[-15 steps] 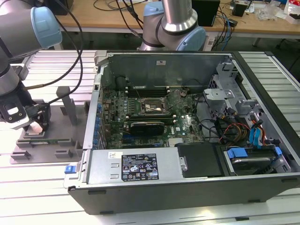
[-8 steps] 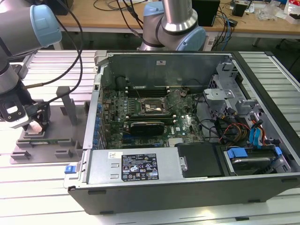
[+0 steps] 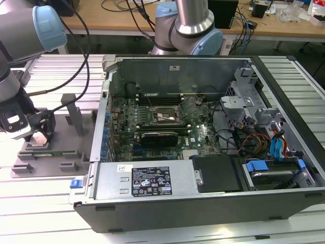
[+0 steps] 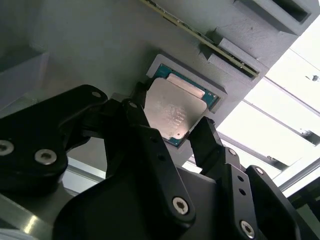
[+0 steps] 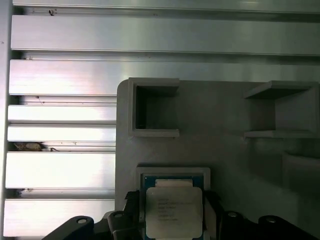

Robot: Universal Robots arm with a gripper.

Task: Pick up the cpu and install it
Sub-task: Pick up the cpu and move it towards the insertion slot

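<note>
cpu (image 5: 173, 210): in a recess of tray (image 5: 225, 110), directly under gripper (image 4: 172, 125) | tray: on table (image 3: 30, 203), beneath gripper | computer case (image 3: 203, 198): on table, well apart from gripper, toward the exterior view's right

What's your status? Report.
Status: gripper part open around cpu. It's at the tray pocket, silver top up. Nothing blocking.

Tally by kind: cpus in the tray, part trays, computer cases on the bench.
small square silvery-topped cpu: 1
large grey plastic slotted tray: 1
open dark metal computer case: 1
Total: 3
</note>
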